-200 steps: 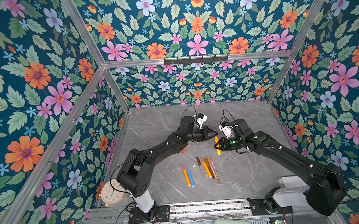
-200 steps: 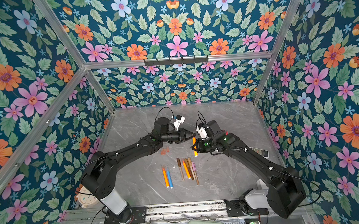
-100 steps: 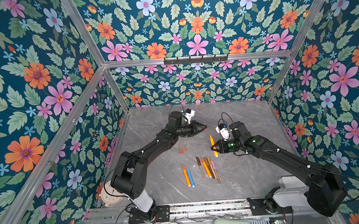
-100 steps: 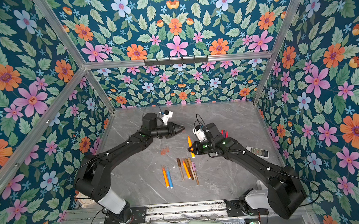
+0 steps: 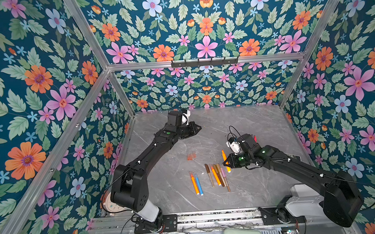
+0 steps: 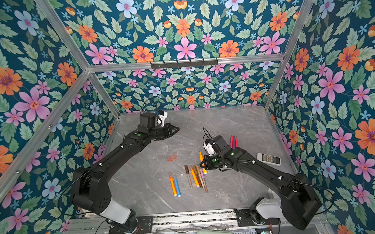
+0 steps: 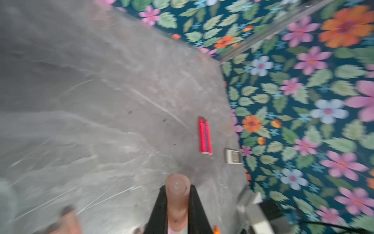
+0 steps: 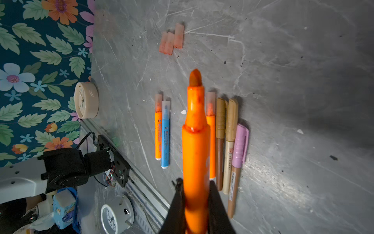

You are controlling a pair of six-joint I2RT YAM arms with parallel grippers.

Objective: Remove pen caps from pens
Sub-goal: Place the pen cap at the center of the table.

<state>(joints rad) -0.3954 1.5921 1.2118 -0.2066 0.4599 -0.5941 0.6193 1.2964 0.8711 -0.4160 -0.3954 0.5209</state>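
We find the right gripper (image 8: 195, 181) clamped on an uncapped orange pen (image 8: 196, 131) with its felt tip bare. It is held lower centre-right in both top views, just above the row of capped pens (image 5: 218, 175), in our judgement so it can be set down apart from them. The left gripper (image 7: 177, 188), at upper centre of the table (image 5: 238, 123), is closed on a translucent pen cap (image 7: 177, 202) well apart from that pen, so the pull looks complete. Three loose caps (image 5: 190, 156) lie mid-table, the likely drop spot.
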